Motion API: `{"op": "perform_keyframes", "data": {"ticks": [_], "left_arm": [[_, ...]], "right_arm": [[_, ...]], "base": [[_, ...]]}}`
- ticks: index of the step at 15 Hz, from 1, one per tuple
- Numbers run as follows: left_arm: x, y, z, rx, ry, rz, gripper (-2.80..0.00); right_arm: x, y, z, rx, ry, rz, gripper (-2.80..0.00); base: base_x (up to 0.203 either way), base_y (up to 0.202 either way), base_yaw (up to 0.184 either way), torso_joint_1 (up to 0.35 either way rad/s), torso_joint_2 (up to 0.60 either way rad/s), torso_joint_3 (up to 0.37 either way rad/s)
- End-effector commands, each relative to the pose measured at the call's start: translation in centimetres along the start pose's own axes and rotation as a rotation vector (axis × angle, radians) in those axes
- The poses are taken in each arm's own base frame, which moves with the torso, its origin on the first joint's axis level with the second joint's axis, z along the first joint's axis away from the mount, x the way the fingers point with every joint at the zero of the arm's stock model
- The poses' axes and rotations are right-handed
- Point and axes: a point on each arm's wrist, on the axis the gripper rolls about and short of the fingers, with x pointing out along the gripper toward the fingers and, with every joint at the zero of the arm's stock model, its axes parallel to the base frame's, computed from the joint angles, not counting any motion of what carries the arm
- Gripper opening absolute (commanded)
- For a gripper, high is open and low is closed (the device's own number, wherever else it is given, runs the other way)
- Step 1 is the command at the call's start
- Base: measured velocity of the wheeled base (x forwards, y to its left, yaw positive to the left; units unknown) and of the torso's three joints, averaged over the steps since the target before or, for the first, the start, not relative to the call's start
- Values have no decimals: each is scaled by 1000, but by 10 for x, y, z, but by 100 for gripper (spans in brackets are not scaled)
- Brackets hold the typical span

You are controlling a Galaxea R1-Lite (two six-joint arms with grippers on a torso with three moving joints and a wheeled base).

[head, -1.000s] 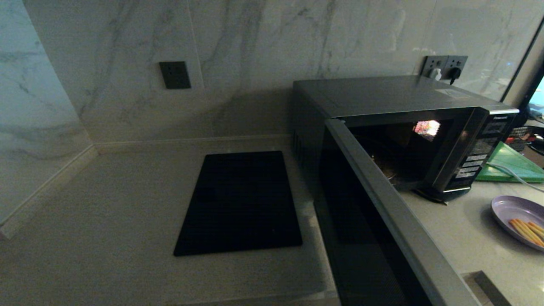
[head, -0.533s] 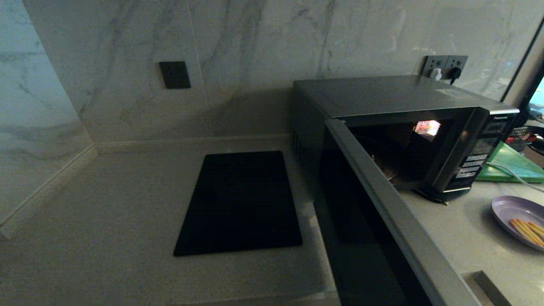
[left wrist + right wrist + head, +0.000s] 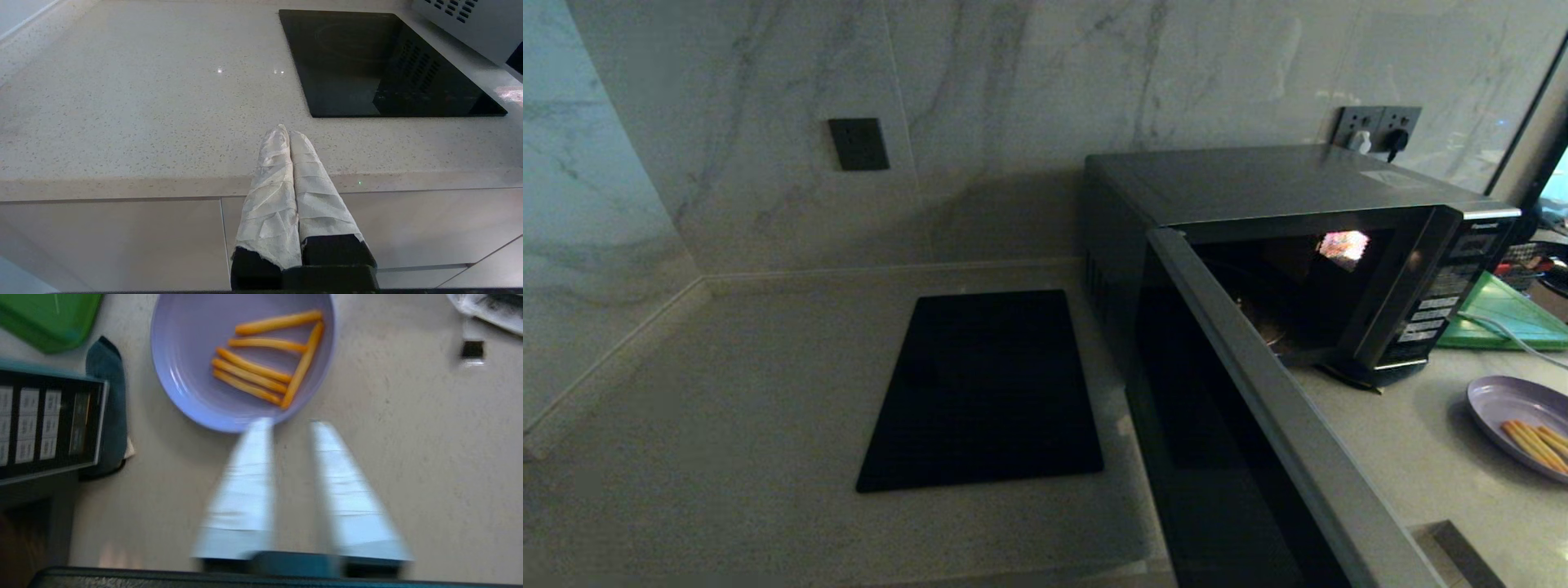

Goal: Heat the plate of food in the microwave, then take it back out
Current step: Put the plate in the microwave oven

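The microwave (image 3: 1258,188) stands on the counter with its door (image 3: 1241,425) swung wide open toward me and its cavity lit. The lavender plate of food (image 3: 1515,412) rests on the counter to the microwave's right; in the right wrist view the plate of food (image 3: 192,375) holds several orange sticks. My right gripper (image 3: 290,424) hovers over the counter just short of the plate's near rim, open, nothing between its fingers. My left gripper (image 3: 285,130) is shut and empty, parked at the counter's front edge left of the cooktop. Neither gripper shows in the head view.
A flat black cooktop panel (image 3: 984,388) lies in the counter left of the microwave. A green board (image 3: 1507,314) sits behind the plate. The microwave's button panel (image 3: 45,424) is close beside the right gripper. Wall sockets (image 3: 1376,126) are behind the microwave.
Nothing has visibly moved in the head view: the microwave door stays wide open and the plate stays on the counter.
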Motion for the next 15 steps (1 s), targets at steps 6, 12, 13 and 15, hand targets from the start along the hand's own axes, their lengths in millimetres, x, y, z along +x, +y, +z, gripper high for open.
{"op": "perform_keyframes", "data": {"ticks": [6, 12, 13, 15], "left_arm": [[0, 0, 0, -1, -1, 0, -280], [0, 0, 0, -1, 1, 1, -280], [0, 0, 0, -1, 1, 1, -280], [0, 0, 0, -1, 0, 0, -280]], "right_arm": [[29, -4, 4, 30, 62, -15, 0], [56, -1, 8, 76, 63, -72, 0], [61, 0, 11, 98, 54, -83, 0], [67, 4, 16, 140, 57, -98, 0]], "base": [[0, 0, 0, 0, 0, 0], [0, 0, 0, 0, 0, 0], [0, 0, 0, 0, 0, 0], [0, 0, 0, 0, 0, 0]]}}
